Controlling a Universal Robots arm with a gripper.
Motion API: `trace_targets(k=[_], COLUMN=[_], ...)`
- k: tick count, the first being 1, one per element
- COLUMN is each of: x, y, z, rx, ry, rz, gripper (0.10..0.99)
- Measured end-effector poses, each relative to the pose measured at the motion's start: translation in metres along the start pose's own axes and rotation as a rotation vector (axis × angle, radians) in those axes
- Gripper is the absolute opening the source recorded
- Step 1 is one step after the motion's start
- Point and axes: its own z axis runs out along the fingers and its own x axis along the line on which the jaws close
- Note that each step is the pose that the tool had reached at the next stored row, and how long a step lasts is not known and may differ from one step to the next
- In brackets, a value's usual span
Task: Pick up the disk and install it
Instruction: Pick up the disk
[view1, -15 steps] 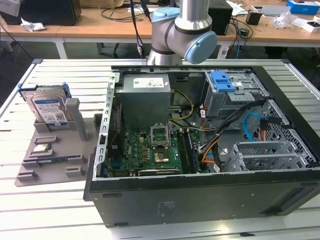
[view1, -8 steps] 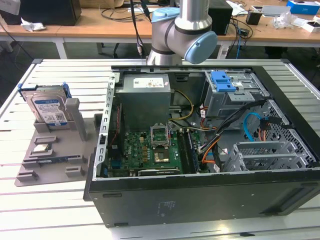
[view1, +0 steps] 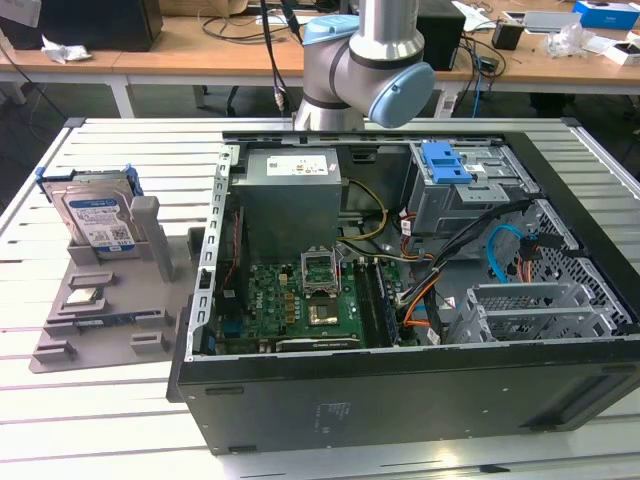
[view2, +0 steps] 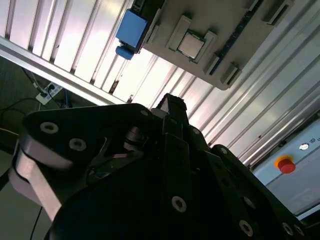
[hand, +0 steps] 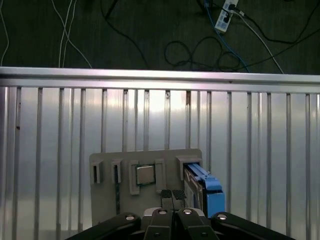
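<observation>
The disk (view1: 97, 215), a silver drive with a white-and-blue label in a bright blue bracket, stands on edge in a grey holder (view1: 105, 320) on the slatted table, at the exterior view's left. In the first wrist view my gripper (hand: 172, 194) hangs well above that holder, its two fingertips pressed together with nothing between them. The disk's blue bracket (hand: 206, 186) lies just beside the fingertips in that picture. The second wrist view has the dark gripper (view2: 172, 104) in front and a blue corner of the disk (view2: 131, 30) beyond it.
An open computer case (view1: 400, 400) takes up the table's middle and right, with a motherboard, cables and a grey drive cage with a blue latch (view1: 447, 163). A small square silver chip (hand: 145, 175) sits in the holder. The table edge (hand: 160, 75) drops to a floor with cables.
</observation>
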Motion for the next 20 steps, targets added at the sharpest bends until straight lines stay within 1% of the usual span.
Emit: trace_targets(k=[9, 17, 20], x=[0.0, 0.0, 0.0], y=[0.0, 0.0, 0.0], z=[0.0, 0.0, 0.0], rx=[0.0, 0.0, 0.0], ry=[0.0, 0.0001, 0.0001], rz=[-0.001, -0.002, -0.002], gripper=[0.114, 0.6, 0.6])
